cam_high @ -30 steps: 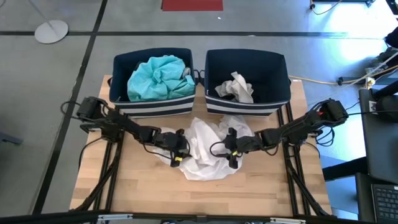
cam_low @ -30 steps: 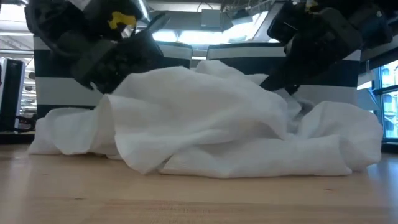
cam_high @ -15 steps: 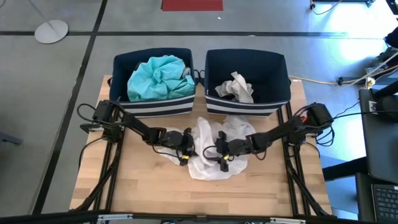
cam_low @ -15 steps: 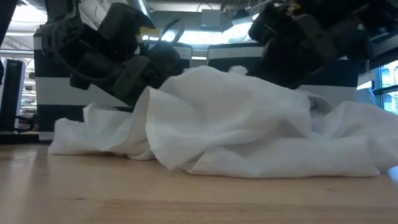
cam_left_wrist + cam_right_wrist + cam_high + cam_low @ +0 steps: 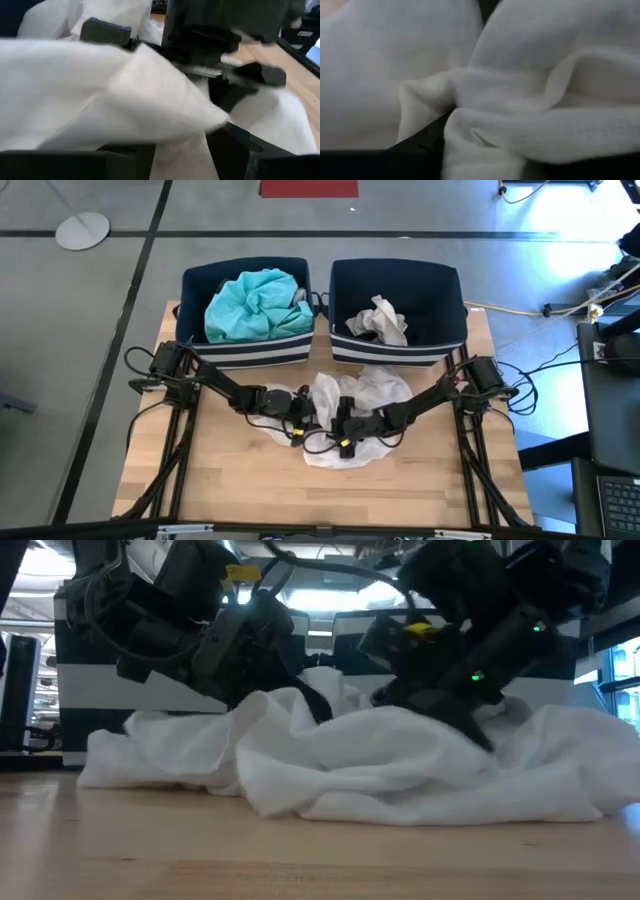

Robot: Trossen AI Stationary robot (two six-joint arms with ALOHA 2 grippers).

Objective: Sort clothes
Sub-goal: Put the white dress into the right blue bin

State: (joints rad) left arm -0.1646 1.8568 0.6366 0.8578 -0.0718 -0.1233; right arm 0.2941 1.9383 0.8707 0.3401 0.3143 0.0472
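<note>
a grey floor with dark tape lines surrounds a light wooden desk [image 5: 230, 480]. two navy fabric bins with white stripes stand side by side along its twelve o'clock edge. the left bin [image 5: 245, 345] holds a crumpled teal garment [image 5: 250, 302]; the right bin [image 5: 398, 345] holds a small white garment [image 5: 380, 318] over something dark.

a white garment [image 5: 375, 392] lies bunched at the middle of the desk, just at six o'clock of the bins. its long axis runs roughly from nine to three o'clock, and in the low view it is a low rumpled heap [image 5: 400, 765] with folds rising at its centre.

both arms reach into it. the left end effector [image 5: 303, 412] comes in from nine o'clock and the right end effector [image 5: 342, 430] from three o'clock, and they sit just beside each other on the cloth. the left wrist view shows cloth draped between that arm's fingers; the right wrist view shows folds of white fabric with that arm's dark fingers among them. i cannot tell whether either end effector is spread or pinching the cloth.

counted: two bins, three garments, two arms.
</note>
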